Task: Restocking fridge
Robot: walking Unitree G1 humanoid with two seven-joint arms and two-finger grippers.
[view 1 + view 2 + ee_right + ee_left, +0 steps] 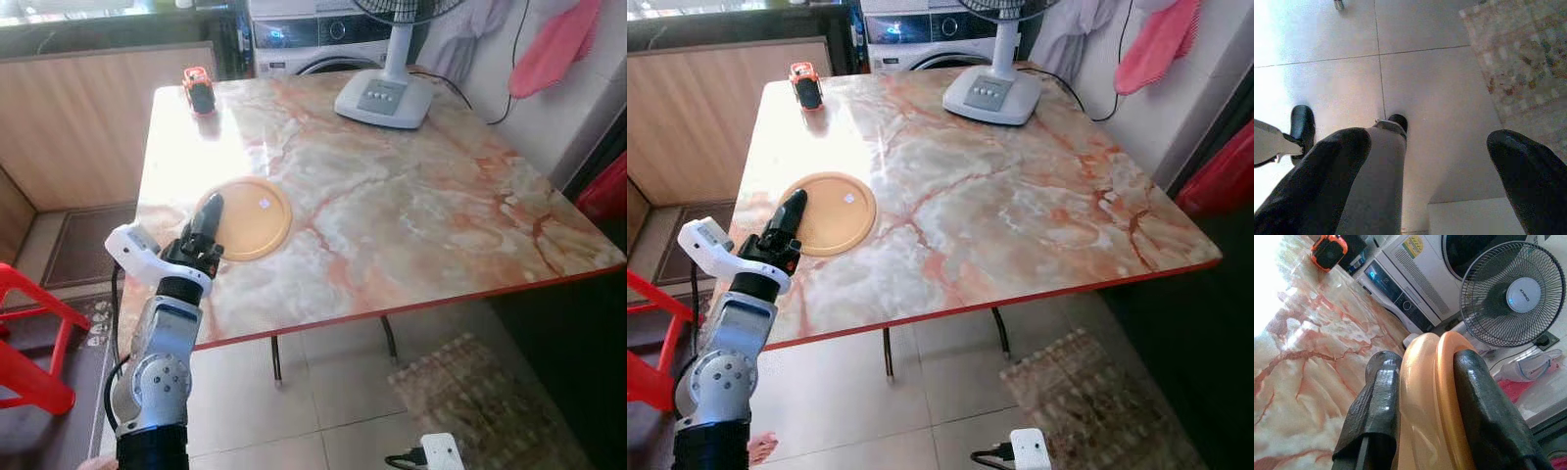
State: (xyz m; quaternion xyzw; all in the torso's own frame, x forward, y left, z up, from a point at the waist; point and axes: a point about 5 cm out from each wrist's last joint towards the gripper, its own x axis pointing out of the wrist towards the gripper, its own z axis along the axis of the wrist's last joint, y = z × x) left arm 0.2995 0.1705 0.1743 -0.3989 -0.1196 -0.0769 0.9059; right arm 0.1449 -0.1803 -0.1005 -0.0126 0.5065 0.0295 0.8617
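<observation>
Where the marbled tabletop (411, 206) ends in a red front edge, tiled floor (323, 392) and a rug (470, 401) lie open below. Near the left edge, the left hand (208, 217) is clenched on the rim of a round orange lid (253, 217), smooth and glossy, lying flat. Far back stand a white fan (387, 93) and an orange toy (199, 90). Over the floor, the right hand (1425, 166) hangs released, fingers apart.
</observation>
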